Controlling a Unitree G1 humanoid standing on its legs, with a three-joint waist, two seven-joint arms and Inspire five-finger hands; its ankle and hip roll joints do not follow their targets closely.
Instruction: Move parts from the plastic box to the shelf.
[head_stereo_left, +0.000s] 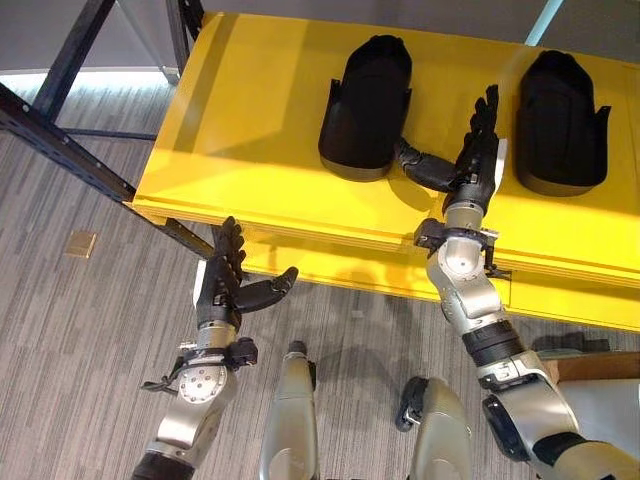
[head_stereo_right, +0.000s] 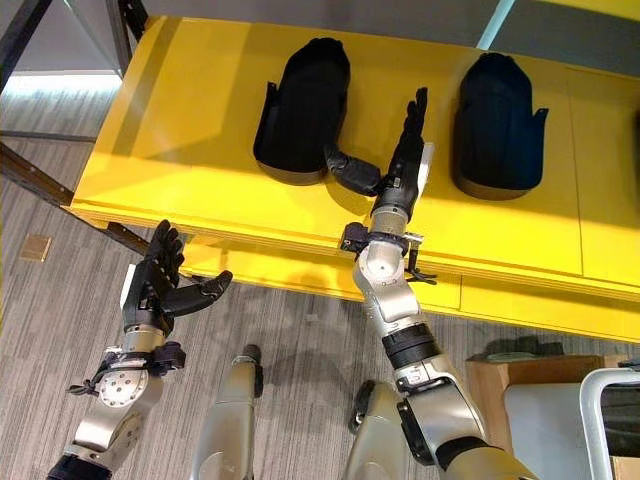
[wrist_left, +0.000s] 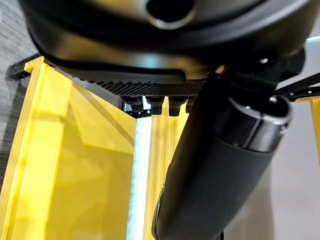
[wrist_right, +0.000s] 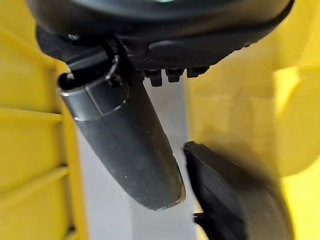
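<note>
Two black moulded parts lie on the yellow shelf (head_stereo_left: 250, 170): one (head_stereo_left: 366, 105) near its middle, the other (head_stereo_left: 558, 120) further right. My right hand (head_stereo_left: 478, 150) is over the shelf between them, open, fingers straight, thumb reaching toward the middle part's near end and holding nothing. That part shows dark in the right wrist view (wrist_right: 235, 195) beside the thumb (wrist_right: 130, 145). My left hand (head_stereo_left: 225, 275) hangs open below the shelf's front edge, over the floor, empty. Its thumb (wrist_left: 220, 165) shows in the left wrist view.
A dark metal shelf frame (head_stereo_left: 60, 140) runs diagonally at the left. Grey striped carpet (head_stereo_left: 80, 330) lies below. A cardboard box (head_stereo_right: 500, 385) and a grey plastic box corner (head_stereo_right: 600, 420) sit at the lower right. A small brown square (head_stereo_left: 80, 243) lies on the floor.
</note>
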